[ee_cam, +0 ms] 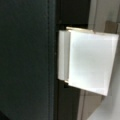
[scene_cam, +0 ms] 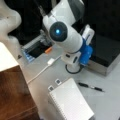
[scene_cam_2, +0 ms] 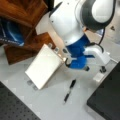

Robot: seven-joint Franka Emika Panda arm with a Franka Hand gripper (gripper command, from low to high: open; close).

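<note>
The grey bench carries a white spiral-bound notebook that lies closed, seen in both front views. At about three o'clock from it lies a black pen, apart and untouched. The white and blue robot arm's pincer hangs well above the bench, away from the notebook; I cannot tell whether it is wide or narrow. No label or writing can be read.

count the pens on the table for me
1. A black pen lies on the grey table, to a front view's right of the white notepad; also seen below the arm. The arm could hide others. The gripper is not clearly visible.
</note>
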